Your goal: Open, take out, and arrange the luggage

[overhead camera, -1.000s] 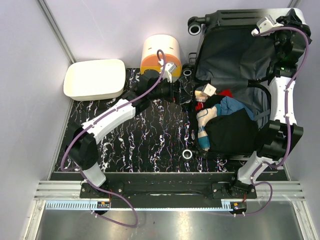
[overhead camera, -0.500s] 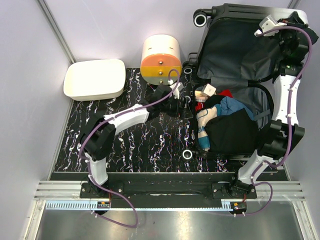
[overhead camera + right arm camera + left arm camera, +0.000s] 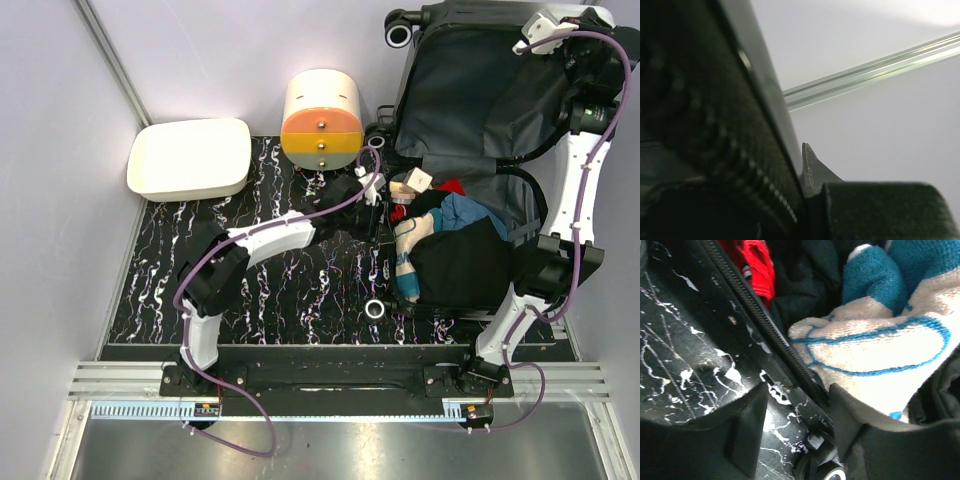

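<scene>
As the luggage point(image 3: 515, 185) lies opened on the right side of the counter point(image 3: 320, 290), its long axis running near to far, its lid point(image 3: 470, 90) is held upright at the far end. There the right end effector point(image 3: 802, 172) is clamped on the lid's rim. Clothes point(image 3: 465, 265) are packed in the near half. The left end effector point(image 3: 797, 425), fingers apart and empty, is set at the zipped left rim. A white-and-blue towel point(image 3: 875, 350) lies just across it, so that arm is judged the nearer for taking out.
</scene>
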{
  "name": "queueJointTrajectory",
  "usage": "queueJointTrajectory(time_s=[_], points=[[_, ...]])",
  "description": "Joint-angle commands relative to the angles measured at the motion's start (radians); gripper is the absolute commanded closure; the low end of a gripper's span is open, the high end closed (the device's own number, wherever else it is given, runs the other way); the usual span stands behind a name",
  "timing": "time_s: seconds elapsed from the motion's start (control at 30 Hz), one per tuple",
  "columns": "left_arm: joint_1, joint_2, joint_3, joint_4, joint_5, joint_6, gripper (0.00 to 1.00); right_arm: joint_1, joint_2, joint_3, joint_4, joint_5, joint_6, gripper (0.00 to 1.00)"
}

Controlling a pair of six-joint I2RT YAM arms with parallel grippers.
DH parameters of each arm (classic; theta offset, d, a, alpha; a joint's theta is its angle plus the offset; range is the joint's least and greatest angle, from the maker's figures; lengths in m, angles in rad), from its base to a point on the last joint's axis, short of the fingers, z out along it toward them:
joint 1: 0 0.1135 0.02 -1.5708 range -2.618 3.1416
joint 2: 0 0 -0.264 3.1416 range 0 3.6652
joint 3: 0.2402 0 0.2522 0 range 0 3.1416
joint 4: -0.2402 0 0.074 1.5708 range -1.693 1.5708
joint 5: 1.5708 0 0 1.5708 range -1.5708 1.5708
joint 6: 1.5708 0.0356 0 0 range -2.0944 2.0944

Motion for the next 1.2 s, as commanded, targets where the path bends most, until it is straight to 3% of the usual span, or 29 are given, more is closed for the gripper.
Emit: queueJointTrajectory(time_s=[0.0,0.07,0.1,0.17,0.2,0.43,0.5,0.57,0.63,0.67,0.77,0.87,0.9,0.93,1.03,1.17], points=[[-0.024,0.013,0.045,-0.026,-0.017,0.043,0.54,0.017,-0.071,0.177,0.309,0.019,0.185,1.0],[-0.033,-0.006,0.033,-0.037,-0.01,0.049,0.64,0.017,-0.07,0.185,0.307,0.016,0.182,1.0],[-0.035,-0.013,0.016,-0.048,-0.003,0.055,0.74,0.017,-0.068,0.193,0.301,0.016,0.182,1.0],[-0.04,-0.033,-0.001,-0.068,0.013,0.06,0.86,0.017,-0.065,0.188,0.295,0.009,0.183,1.0],[-0.04,-0.04,-0.019,-0.077,0.017,0.063,1.0,0.017,-0.064,0.178,0.286,0.006,0.183,1.0],[-0.041,-0.119,-0.121,-0.086,0.032,0.084,1.0,0.019,-0.002,0.138,0.309,-0.019,0.174,0.99],[-0.04,-0.126,-0.128,-0.085,0.036,0.087,1.0,0.022,0.054,0.154,0.346,-0.011,0.175,0.79],[-0.041,-0.126,-0.124,-0.085,0.04,0.087,1.0,0.031,0.097,0.182,0.353,0.01,0.169,0.4],[-0.041,-0.126,-0.113,-0.085,0.035,0.087,1.0,0.038,0.171,0.246,0.355,0.033,0.162,0.27],[-0.041,-0.124,-0.102,-0.085,0.033,0.087,1.0,0.043,0.194,0.271,0.356,0.038,0.162,0.16],[-0.038,-0.116,-0.079,-0.094,0.026,0.095,1.0,0.055,0.289,0.374,0.373,0.058,0.163,0.03],[-0.037,-0.124,-0.066,-0.095,0.021,0.106,0.87,0.065,0.35,0.429,0.386,0.056,0.151,0.0],[-0.035,-0.126,-0.062,-0.098,0.024,0.112,0.71,0.066,0.367,0.432,0.407,0.052,0.146,0.0],[-0.03,-0.135,-0.058,-0.103,0.027,0.113,0.62,0.068,0.376,0.431,0.421,0.045,0.145,0.0],[-0.009,-0.168,-0.047,-0.106,0.036,0.118,0.45,0.074,0.404,0.423,0.461,0.056,0.145,0.0],[0.029,-0.24,-0.035,-0.071,0.047,0.155,0.32,0.075,0.348,0.244,0.522,0.041,0.171,0.0]])
